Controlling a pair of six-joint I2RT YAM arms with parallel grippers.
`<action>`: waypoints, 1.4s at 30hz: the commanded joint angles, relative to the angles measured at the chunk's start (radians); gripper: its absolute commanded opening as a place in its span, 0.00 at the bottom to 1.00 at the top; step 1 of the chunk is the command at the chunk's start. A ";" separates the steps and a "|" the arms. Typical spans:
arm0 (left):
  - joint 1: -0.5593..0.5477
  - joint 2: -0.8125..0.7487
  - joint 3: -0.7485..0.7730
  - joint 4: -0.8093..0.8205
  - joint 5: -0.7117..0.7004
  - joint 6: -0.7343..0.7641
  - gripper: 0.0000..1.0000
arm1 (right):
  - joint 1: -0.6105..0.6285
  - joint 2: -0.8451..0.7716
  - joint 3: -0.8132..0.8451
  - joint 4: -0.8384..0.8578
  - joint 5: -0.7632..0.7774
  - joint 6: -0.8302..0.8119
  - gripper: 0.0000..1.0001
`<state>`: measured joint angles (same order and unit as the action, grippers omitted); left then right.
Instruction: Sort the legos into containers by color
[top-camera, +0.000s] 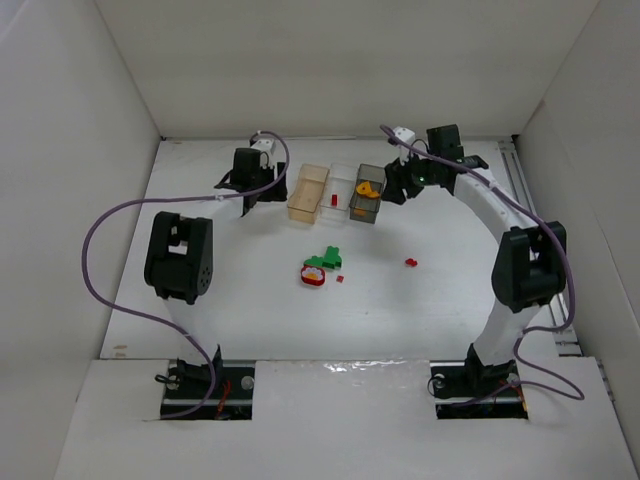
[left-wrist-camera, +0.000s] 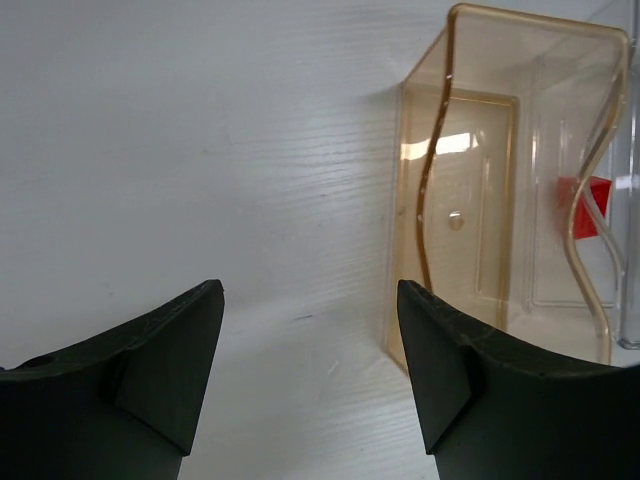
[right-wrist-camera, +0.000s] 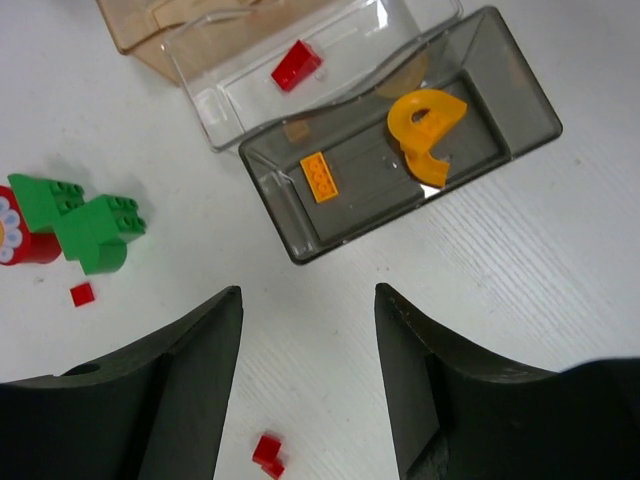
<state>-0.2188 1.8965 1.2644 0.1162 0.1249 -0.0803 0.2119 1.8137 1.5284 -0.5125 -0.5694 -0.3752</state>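
Observation:
Three containers stand in a row: amber (top-camera: 296, 195), clear (top-camera: 341, 172), dark grey (top-camera: 362, 213). The dark grey one (right-wrist-camera: 520, 90) holds an orange wedge (right-wrist-camera: 425, 130) and an orange brick (right-wrist-camera: 320, 177). The clear one (right-wrist-camera: 200, 80) holds a red brick (right-wrist-camera: 295, 65). Green bricks (top-camera: 328, 258) and a red brick with a white flower lie together mid-table, with a small red tile (top-camera: 340, 278) beside them and a red piece (top-camera: 411, 262) to the right. My right gripper (right-wrist-camera: 308, 300) is open and empty above the table near the grey box. My left gripper (left-wrist-camera: 310, 300) is open and empty left of the amber box (left-wrist-camera: 500, 180).
White walls enclose the table on three sides. A metal rail (top-camera: 515, 175) runs along the right edge. Purple cables (top-camera: 100, 225) loop from both arms. In the right wrist view the red piece (right-wrist-camera: 267, 452) lies between my fingers, lower down.

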 joint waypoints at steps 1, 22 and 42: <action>-0.031 0.021 0.070 -0.043 0.048 0.028 0.67 | -0.034 -0.068 -0.017 -0.004 0.011 -0.036 0.61; -0.025 -0.183 -0.054 0.220 0.321 0.010 0.68 | -0.144 -0.005 -0.077 -0.439 -0.067 -0.507 0.59; 0.058 -0.430 -0.097 0.182 0.354 0.027 0.74 | -0.060 -0.023 -0.223 -0.529 0.072 -0.633 0.58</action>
<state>-0.1947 1.5234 1.1976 0.3161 0.5198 -0.0860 0.1051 1.8107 1.3209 -1.0233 -0.5133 -1.0157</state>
